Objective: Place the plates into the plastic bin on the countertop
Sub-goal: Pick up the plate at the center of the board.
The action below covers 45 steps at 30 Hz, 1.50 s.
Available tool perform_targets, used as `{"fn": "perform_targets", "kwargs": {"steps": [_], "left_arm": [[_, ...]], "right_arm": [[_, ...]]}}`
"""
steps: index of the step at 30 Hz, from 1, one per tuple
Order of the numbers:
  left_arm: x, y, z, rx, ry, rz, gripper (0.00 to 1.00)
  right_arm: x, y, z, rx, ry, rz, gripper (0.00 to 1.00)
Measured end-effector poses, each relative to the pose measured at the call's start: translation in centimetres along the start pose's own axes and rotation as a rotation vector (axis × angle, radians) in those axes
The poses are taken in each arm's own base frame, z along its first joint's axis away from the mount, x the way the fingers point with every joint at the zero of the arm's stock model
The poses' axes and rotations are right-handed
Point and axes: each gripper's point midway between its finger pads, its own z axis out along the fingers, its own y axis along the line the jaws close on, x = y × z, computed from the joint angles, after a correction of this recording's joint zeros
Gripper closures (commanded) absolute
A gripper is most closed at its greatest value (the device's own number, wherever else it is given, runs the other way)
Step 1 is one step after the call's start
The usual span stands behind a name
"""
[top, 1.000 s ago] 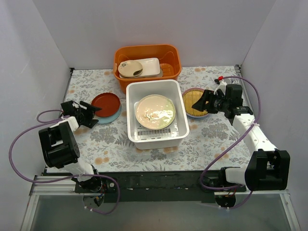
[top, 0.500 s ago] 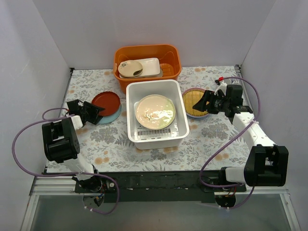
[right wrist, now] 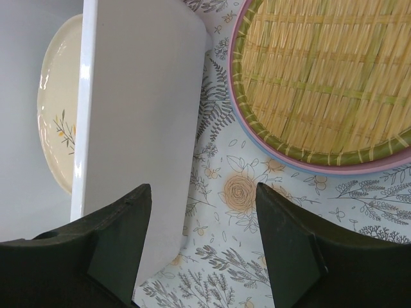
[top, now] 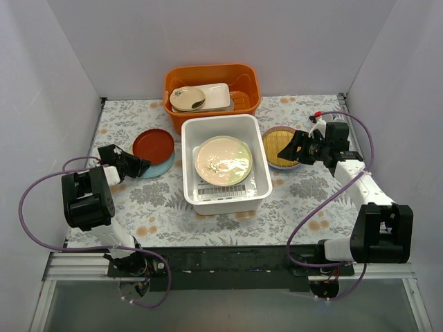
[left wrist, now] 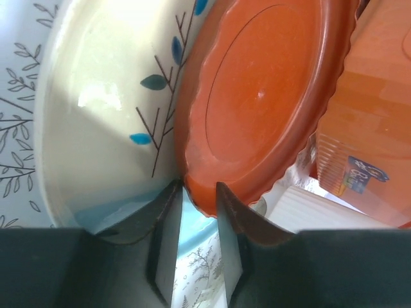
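A red-brown plate [top: 153, 146] [left wrist: 263, 96] lies on a pale plate with a leaf sprig and light blue rim [top: 158, 168] [left wrist: 103, 115], left of the white plastic bin [top: 257, 181]. My left gripper [top: 136, 166] [left wrist: 197, 187] is shut on the red-brown plate's near rim, one finger under it and one on top. Inside the bin rests a cream plate [top: 223, 160] [right wrist: 54, 109]. Right of the bin, a yellow woven-look plate [top: 279, 146] [right wrist: 334, 77] tops a pink rim [right wrist: 359, 171]. My right gripper [top: 291, 146] [right wrist: 202, 192] hangs open over the countertop [right wrist: 244, 256], between bin wall and woven plate.
An orange tub [top: 211, 72] behind the bin holds a small beige dish with a spoon [top: 187, 98] and a white tray. White walls close in the countertop [top: 166, 207] on three sides. The arm bases stand at the near edge.
The left gripper slid forward to the red-brown plate and its jaws narrowed from wide open onto the rim. The right arm barely shifted and stayed open.
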Motion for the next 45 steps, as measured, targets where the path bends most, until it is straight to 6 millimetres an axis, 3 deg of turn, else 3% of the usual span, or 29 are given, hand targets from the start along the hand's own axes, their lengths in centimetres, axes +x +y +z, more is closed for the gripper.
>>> {"fn": "perform_targets", "kwargs": {"steps": [3, 14, 20, 30, 39, 45], "left_arm": [[0.1, 0.4, 0.1, -0.011, 0.001, -0.002, 0.99], [0.5, 0.6, 0.1, -0.015, 0.011, -0.011, 1.00], [0.7, 0.8, -0.9, -0.038, 0.004, -0.013, 1.00], [-0.2, -2.8, -4.5, 0.036, -0.068, 0.030, 1.00], [-0.3, -3.2, -6.1, 0.028, -0.092, 0.053, 1.00], [-0.8, -5.5, -8.4, 0.079, -0.132, 0.103, 1.00]], "right_arm": [[0.0, -0.1, 0.0, -0.001, 0.001, 0.001, 0.27], [0.6, -0.7, 0.5, 0.002, 0.015, 0.016, 0.27], [0.9, -1.2, 1.1, 0.005, 0.030, 0.026, 0.27], [1.1, -1.6, 1.6, 0.007, 0.040, 0.034, 0.27], [1.1, -1.8, 1.8, 0.006, 0.039, 0.033, 0.27], [1.6, -2.4, 2.4, 0.015, 0.062, 0.050, 0.27]]}}
